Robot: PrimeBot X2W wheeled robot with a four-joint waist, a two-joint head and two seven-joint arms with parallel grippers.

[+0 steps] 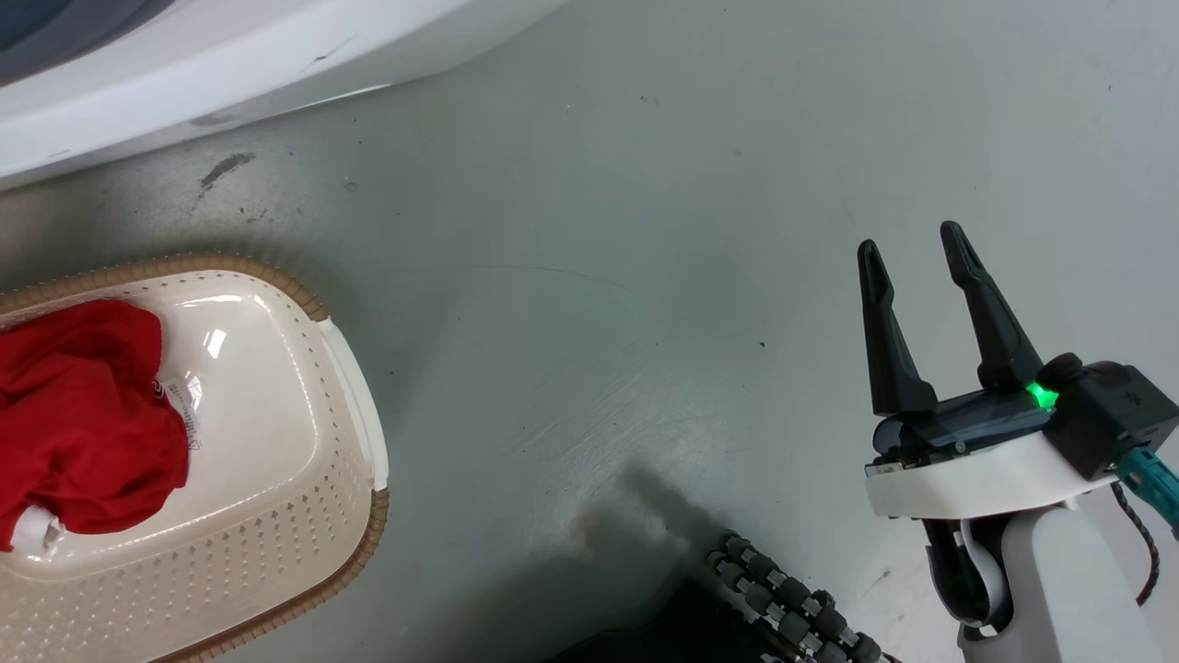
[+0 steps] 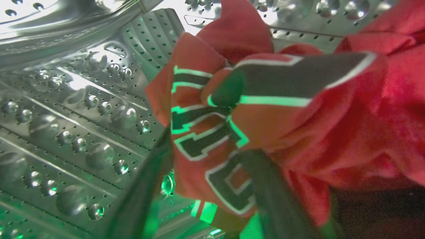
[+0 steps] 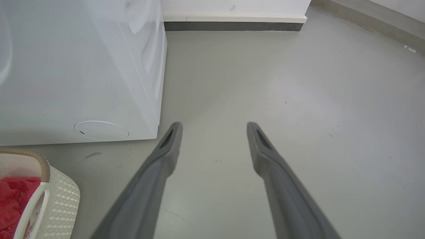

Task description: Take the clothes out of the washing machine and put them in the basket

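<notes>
Left gripper [image 2: 207,146] reaches inside the washing machine's perforated steel drum [image 2: 66,116], its two dark fingers spread wide on either side of a bunched fold of the red jersey [image 2: 298,132], not yet pinched on it. The black lettering with white outlines sits right between the fingers, tinted green by a light near the wrist. The rest of the jersey is heaped to the right in the left wrist view, against the drum's wall. The right gripper [image 1: 912,241] hangs over the bare grey floor [image 1: 645,276], well apart from everything, its fingers parted and holding nothing; a green light [image 1: 1041,396] glows at its base. In the right wrist view the same gripper [image 3: 214,124] points along the floor, past the lower corner of the white washing machine [image 3: 76,66]. The basket [image 1: 355,368] stands on the floor just in front of the washing machine [image 1: 230,64], at the lower left of the head view. The plain red garment [image 1: 83,424] lies crumpled in the basket's left part, with a bit of white showing at its lower edge, beside the sticker [image 1: 184,410] on the cream bottom. The right wrist view catches the basket's end [image 3: 63,196] and a patch of that red garment [image 3: 13,199] inside it.
</notes>
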